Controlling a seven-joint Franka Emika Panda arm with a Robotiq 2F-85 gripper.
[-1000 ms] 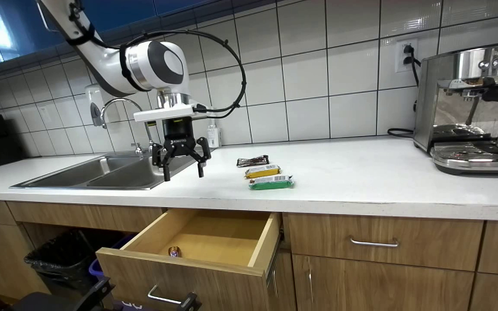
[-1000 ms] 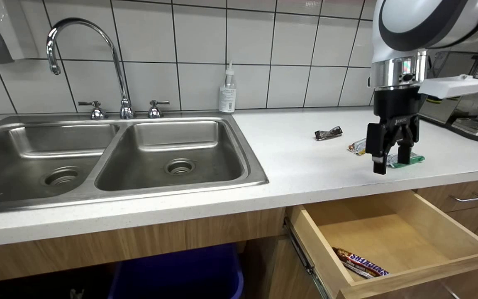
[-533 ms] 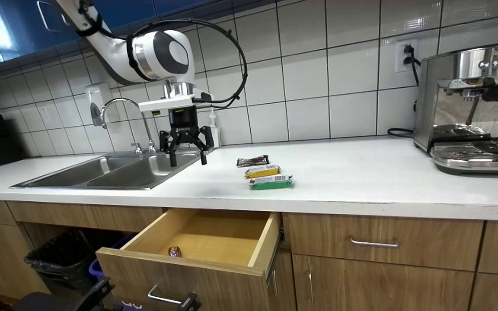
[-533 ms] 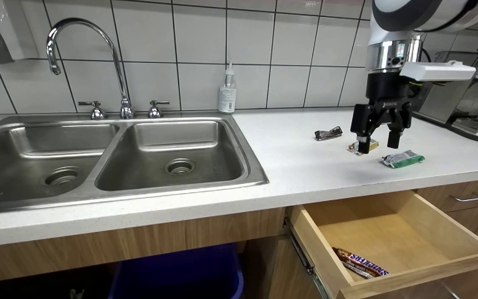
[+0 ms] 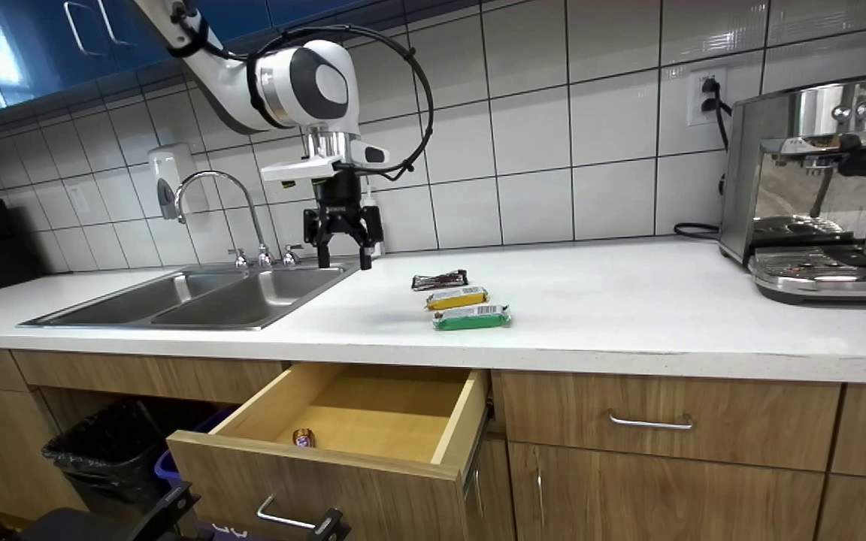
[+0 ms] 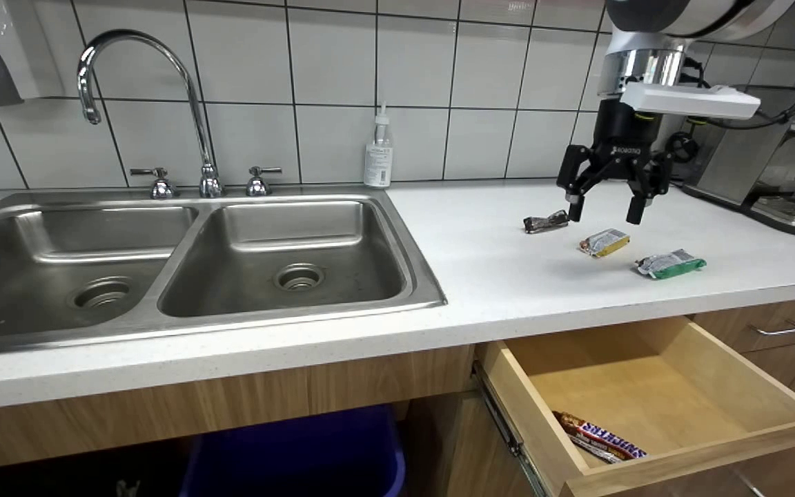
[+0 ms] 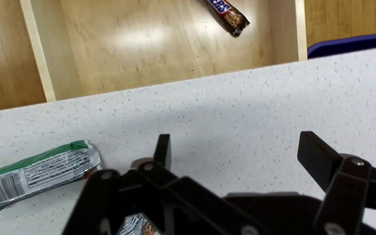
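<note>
My gripper [image 5: 344,260] hangs open above the white counter, just right of the sink, with nothing between its fingers. In an exterior view the gripper [image 6: 605,212] appears above the wrapped bars. Those are a dark brown bar [image 6: 546,221], a yellow bar [image 6: 604,242] and a green bar [image 6: 671,264], lying apart in a row. From the wrist, the green bar [image 7: 41,173] lies left of the wide-spread fingers [image 7: 164,148]. Another wrapper [image 7: 132,225] is mostly hidden behind the gripper's linkage. A Snickers bar [image 6: 601,435] lies in the pulled-out drawer [image 6: 701,452].
A double steel sink [image 6: 408,276] with a tall faucet [image 6: 197,103] is set into the counter. A pump bottle [image 6: 378,159] stands behind it. An espresso machine [image 5: 831,188] occupies the counter's far end. Beneath are a blue bin [image 6: 294,455] and a black-bagged bin [image 5: 113,443].
My gripper has risen and moved back toward the wall, shifting right in one exterior picture and left in the other. It stays open; the yellow and green bars have come into full view.
</note>
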